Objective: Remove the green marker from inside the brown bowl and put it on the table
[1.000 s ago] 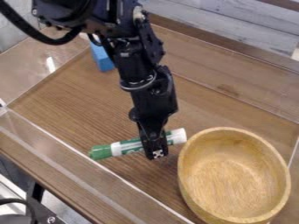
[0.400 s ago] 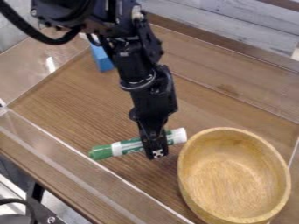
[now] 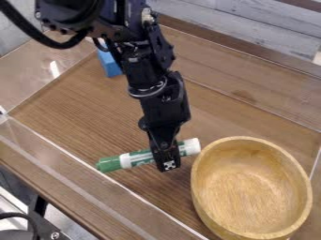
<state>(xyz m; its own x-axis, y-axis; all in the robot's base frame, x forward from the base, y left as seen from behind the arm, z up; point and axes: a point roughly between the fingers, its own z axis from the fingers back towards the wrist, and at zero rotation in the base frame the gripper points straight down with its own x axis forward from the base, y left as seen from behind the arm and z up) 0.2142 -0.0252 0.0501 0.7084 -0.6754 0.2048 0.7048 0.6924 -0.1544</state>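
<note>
The green marker (image 3: 146, 156) is seen lying flat on the counter (image 3: 75, 112), just left of the empty brown bowl (image 3: 251, 187). It is gripped at mid-barrel by the fingers (image 3: 164, 157), which are closed narrowly around it. The placing step is judged nearly finished; release and a clear lift are called for next.

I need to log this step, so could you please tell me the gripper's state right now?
Gripper: closed around the green marker, which lies on the table beside the brown bowl.
</note>
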